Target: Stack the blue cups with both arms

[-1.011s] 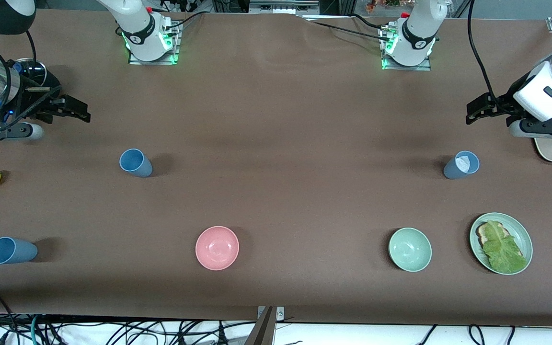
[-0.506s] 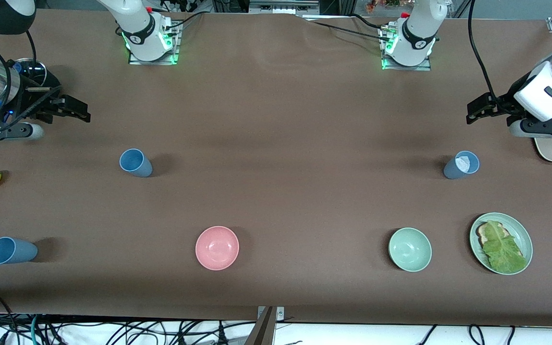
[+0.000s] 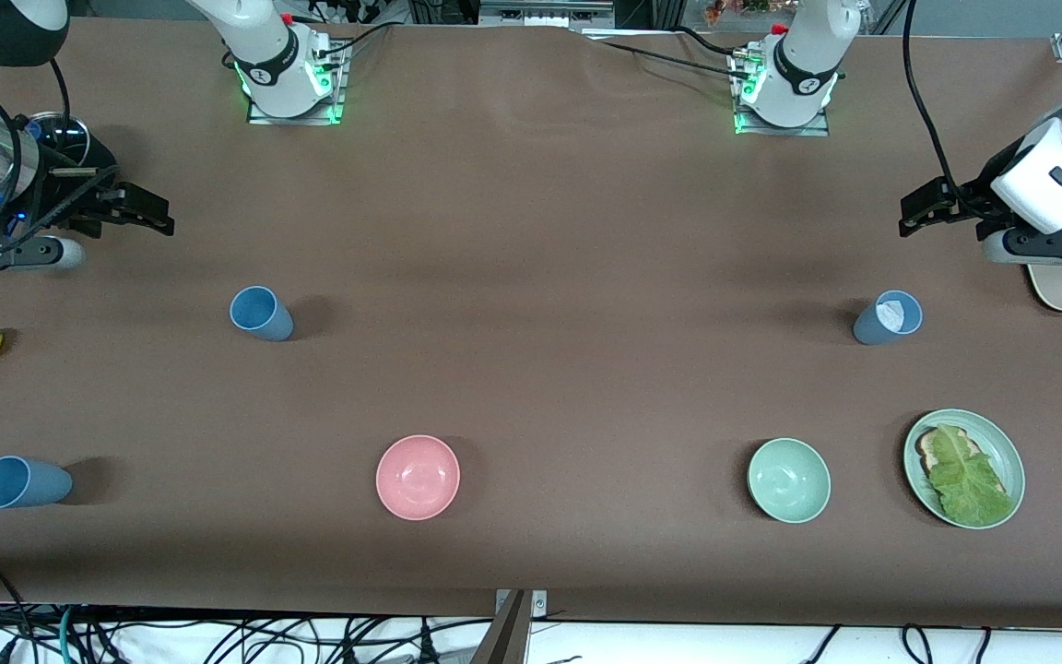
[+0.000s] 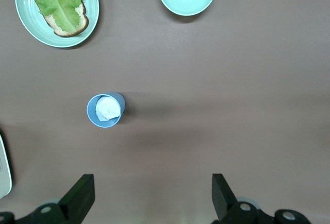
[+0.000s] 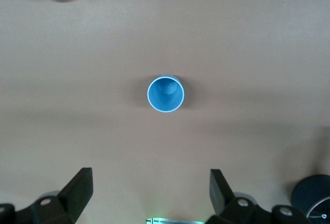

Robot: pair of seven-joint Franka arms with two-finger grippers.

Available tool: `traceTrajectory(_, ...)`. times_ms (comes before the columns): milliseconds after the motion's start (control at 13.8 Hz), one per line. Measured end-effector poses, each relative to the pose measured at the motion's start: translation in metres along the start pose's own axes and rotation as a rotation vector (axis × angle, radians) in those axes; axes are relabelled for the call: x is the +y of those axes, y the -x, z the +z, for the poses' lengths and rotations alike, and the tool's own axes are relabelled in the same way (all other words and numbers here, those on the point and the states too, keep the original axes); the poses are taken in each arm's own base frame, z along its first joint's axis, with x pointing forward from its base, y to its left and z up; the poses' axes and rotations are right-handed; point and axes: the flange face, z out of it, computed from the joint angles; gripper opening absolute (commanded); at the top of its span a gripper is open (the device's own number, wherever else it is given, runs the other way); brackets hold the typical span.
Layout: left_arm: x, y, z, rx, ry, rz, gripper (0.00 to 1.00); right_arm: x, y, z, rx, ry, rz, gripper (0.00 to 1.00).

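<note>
Cups (image 3: 261, 314) apart, bowls (image 3: 418, 477) nearer.

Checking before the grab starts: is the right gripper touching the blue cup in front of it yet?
Apart. The right wrist view shows bare table between the open right gripper and the blue cup.

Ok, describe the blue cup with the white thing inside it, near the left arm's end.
The grey-blue cup is a small, tapered, handleless tumbler that looks like plastic. It stands upright, apart from everything else on the brown table, farther from the front camera than the pale green bowl. A crumpled white wad sits inside. Nothing grips it.
</note>
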Motion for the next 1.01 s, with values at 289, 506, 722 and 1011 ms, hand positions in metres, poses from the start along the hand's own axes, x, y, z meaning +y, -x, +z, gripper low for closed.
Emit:
traceTrajectory(289,0.0,0.0,0.0,0.0,0.0,-0.002,1.0,0.0,0.0,0.001,-0.002,0.0,0.0,1.0)
traceTrajectory(506,-0.008,-0.004,0.008,-0.018,0.002,-0.016,1.0,0.001,-0.002,0.009,-0.006,0.002,0.001,1.0)
traceTrajectory(722,-0.039,-0.02,0.049,-0.098,0.011,-0.069,1.0,0.004,-0.01,0.037,0.012,0.02,-0.013,1.0)
traceTrajectory(1011,-0.124,-0.051,0.119,-0.122,-0.05,-0.071,1.0,0.008,-0.024,0.1,0.034,0.037,-0.043,1.0)
